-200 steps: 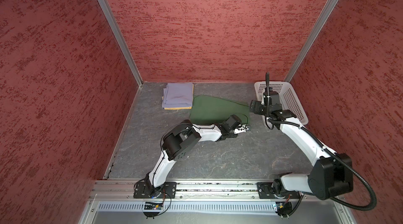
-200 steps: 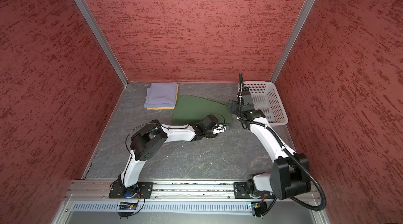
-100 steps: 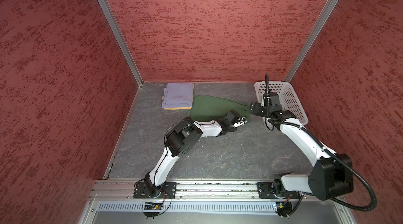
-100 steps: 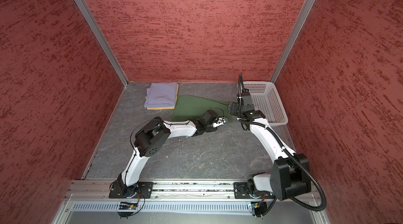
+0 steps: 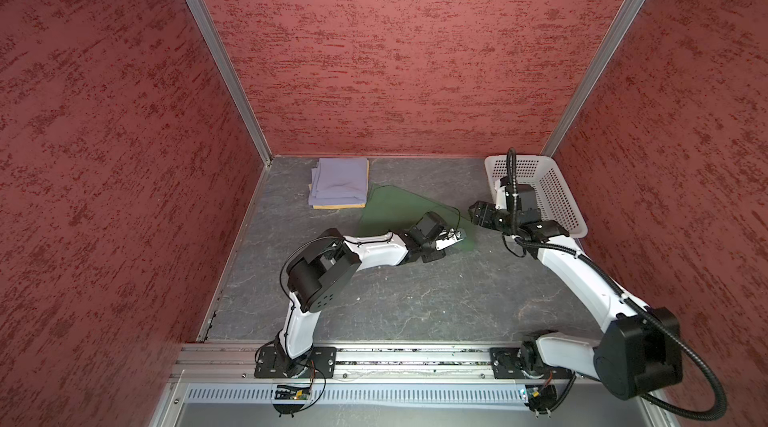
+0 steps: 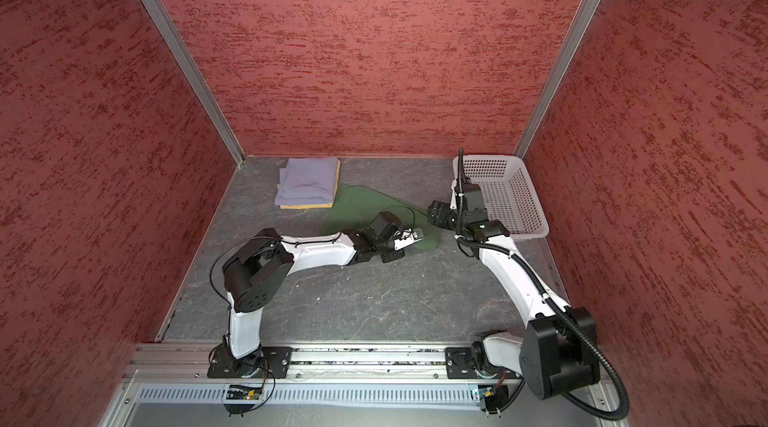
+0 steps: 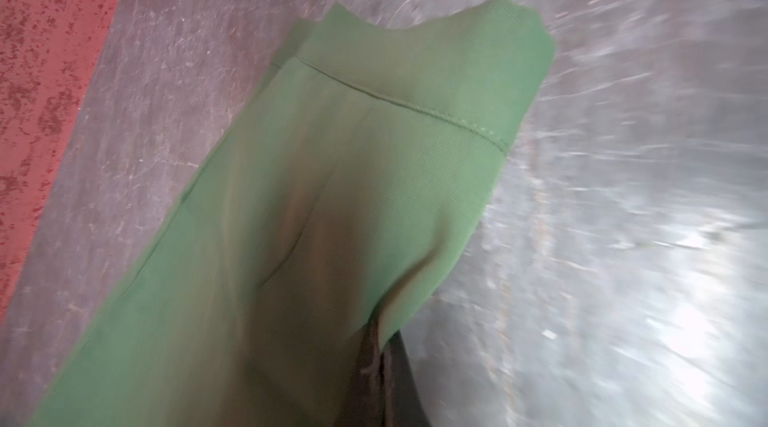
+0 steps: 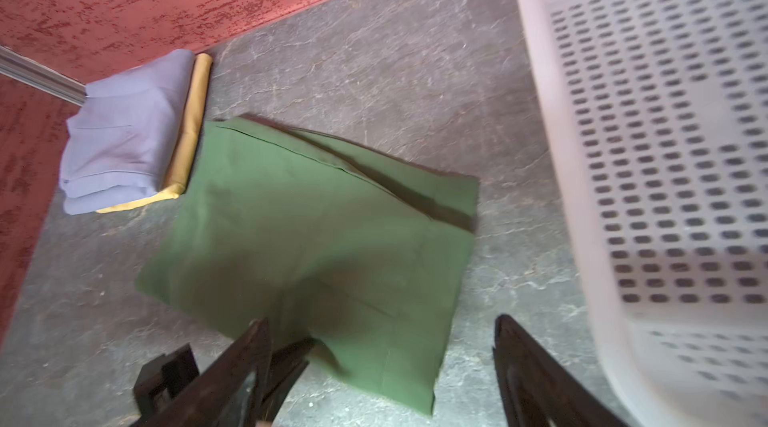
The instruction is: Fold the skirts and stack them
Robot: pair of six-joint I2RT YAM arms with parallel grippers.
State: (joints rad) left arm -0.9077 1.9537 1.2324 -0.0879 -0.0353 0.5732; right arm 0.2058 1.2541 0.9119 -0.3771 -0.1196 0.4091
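Note:
The dark green skirt (image 5: 395, 209) (image 6: 361, 209) lies spread flat on the grey floor, its waistband seam showing in the left wrist view (image 7: 332, 196). My left gripper (image 5: 453, 236) (image 6: 417, 234) (image 7: 380, 337) is shut on its near right edge, which is pulled up slightly. My right gripper (image 5: 478, 215) (image 6: 434, 213) (image 8: 381, 321) hovers open just right of it, over the skirt's corner (image 8: 311, 217). The folded lavender skirt (image 5: 338, 182) (image 6: 307, 182) (image 8: 120, 134) rests on the folded mustard skirt (image 5: 338, 206) (image 6: 307, 207) (image 8: 193, 121) at the back left.
A white perforated basket (image 5: 519, 159) (image 6: 490, 157) (image 8: 665, 113) stands at the back right, close behind my right wrist. Red walls close in the back and both sides. The folded stack touches the green skirt's far left corner.
My left gripper has closed on the green skirt's edge and drawn back a little. My right gripper has dropped slightly toward the skirt's corner and its jaws have narrowed a bit.

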